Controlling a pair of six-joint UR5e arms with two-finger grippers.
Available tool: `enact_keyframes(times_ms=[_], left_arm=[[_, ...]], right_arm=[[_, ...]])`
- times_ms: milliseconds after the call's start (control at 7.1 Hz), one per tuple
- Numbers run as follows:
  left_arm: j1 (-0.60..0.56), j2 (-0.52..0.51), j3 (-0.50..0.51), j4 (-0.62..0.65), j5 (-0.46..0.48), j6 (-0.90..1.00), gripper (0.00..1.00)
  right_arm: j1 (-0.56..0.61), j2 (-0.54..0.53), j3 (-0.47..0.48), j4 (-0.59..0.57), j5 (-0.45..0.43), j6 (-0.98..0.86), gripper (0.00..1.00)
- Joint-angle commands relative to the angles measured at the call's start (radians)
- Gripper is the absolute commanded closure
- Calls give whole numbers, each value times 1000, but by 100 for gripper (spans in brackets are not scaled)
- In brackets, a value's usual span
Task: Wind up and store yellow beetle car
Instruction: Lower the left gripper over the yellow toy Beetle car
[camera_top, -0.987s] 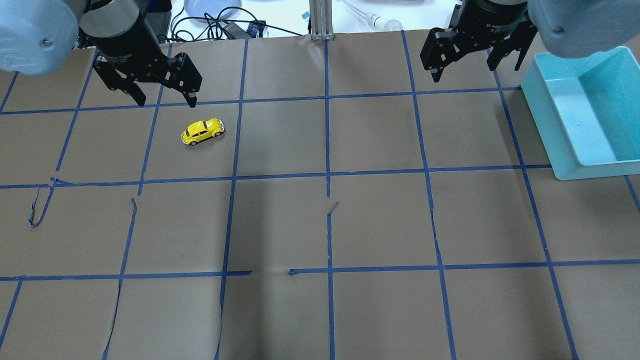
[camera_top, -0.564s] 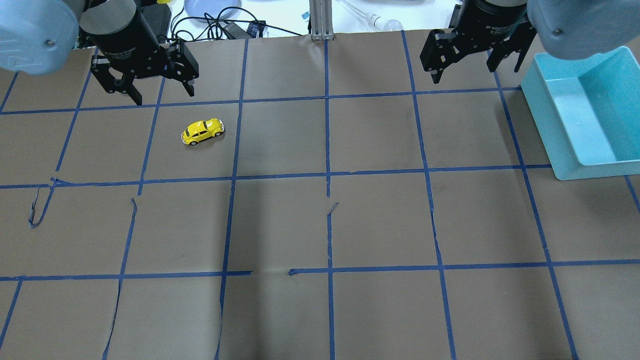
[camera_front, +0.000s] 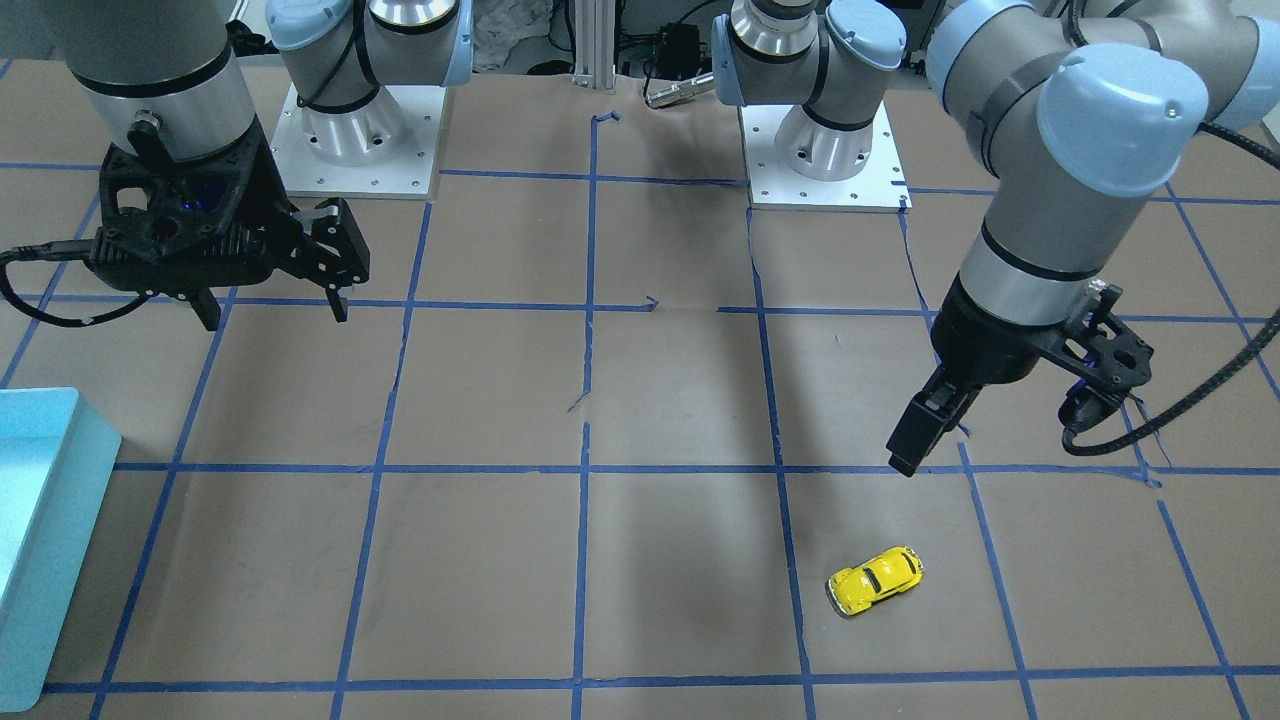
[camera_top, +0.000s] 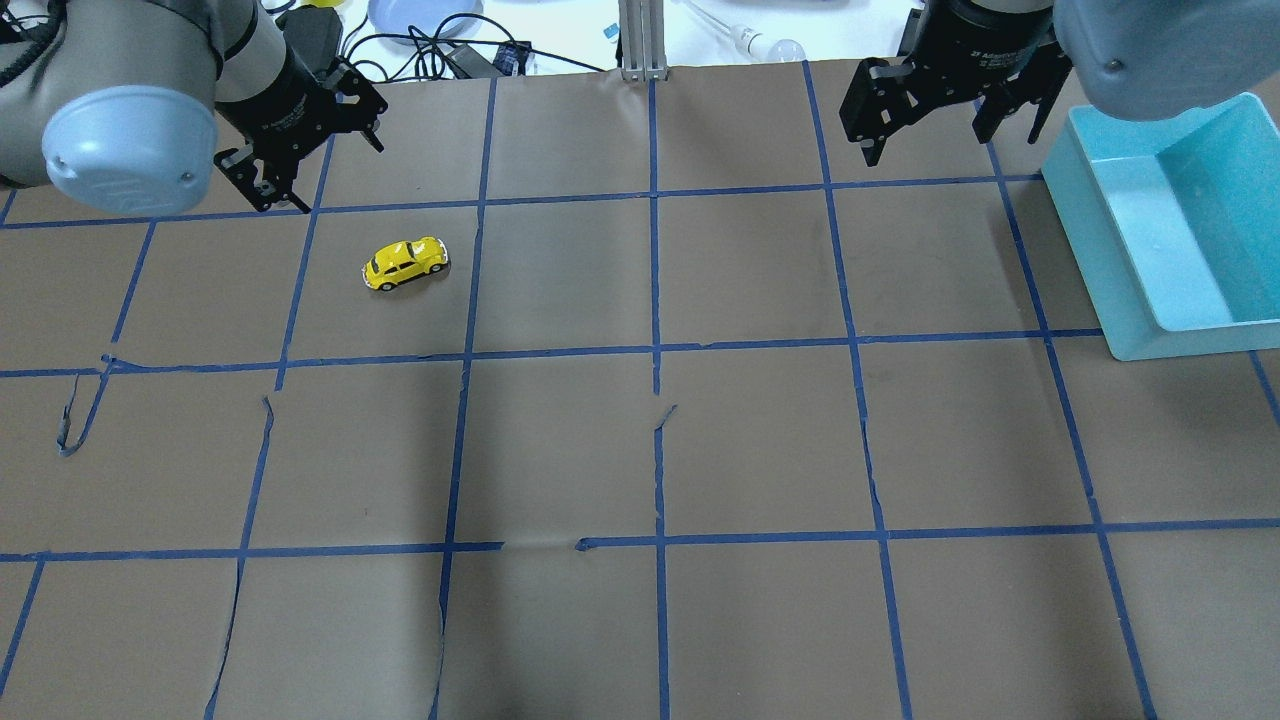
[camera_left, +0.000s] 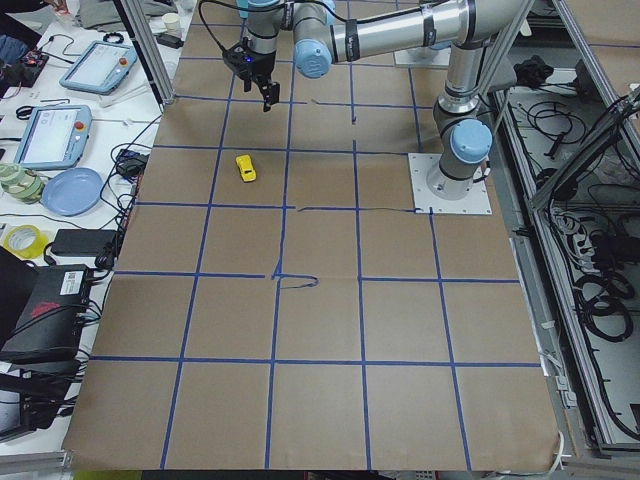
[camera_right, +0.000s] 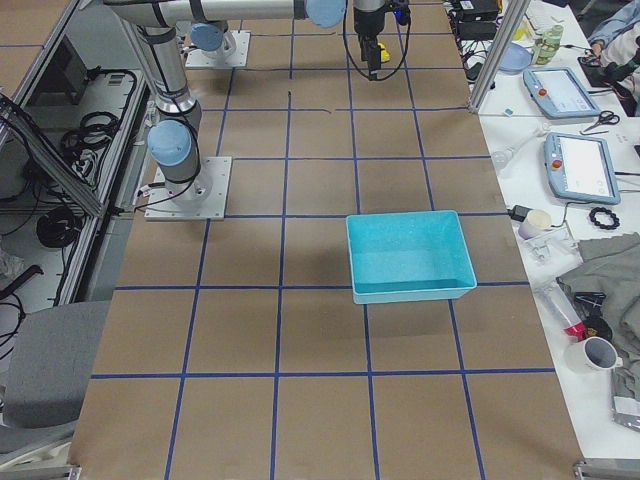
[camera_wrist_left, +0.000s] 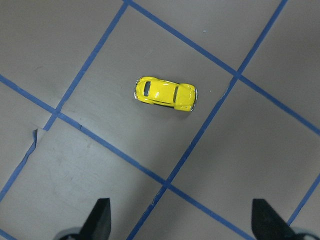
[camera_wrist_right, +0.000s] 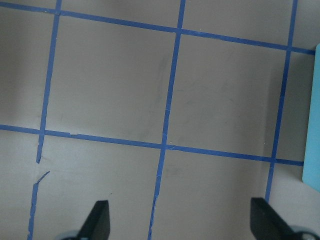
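Overhead exterior: illegible white lettering (camera_top: 284, 102) on left pincer (camera_top: 320, 176) near yellow beetle car (camera_top: 405, 263)

Light falls bright and even on the bench (camera_top: 760, 440) from above, and shadows are soft-edged with no hard lines. In the overhead view a broad dim band runs down the middle of the brown paper, and the white desk (camera_top: 570, 30) past the far edge is washed out. The yellow beetle car (camera_top: 405, 263) throws only a thin dark rim of shadow. The teal bin (camera_top: 1140, 230) carries a pale sheen on its floor. In both wrist views the paper is sharp, while the fingertips (camera_wrist_left: 101, 220) of the left end effector (camera_wrist_left: 180, 227) and of the right end effector (camera_wrist_right: 180, 225) are dark and soft — out of focus at the lower edge.
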Motion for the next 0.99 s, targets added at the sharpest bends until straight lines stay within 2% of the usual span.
enact_keyframes(times_ms=[0,282,564,846], left_arm=[[26,-50,-44,64,-2,-347,0],[27,-143,-26,66,-14,-685,0],[27,-232,-9,168,-17,-874,0],[27,-318,25,182,-15,-999,0]], right_arm=[[1,1,0,-2,0,1,0],[1,1,0,-2,3,1,0],[1,3,0,-2,23,1,0],[1,3,0,-2,23,0,0]])
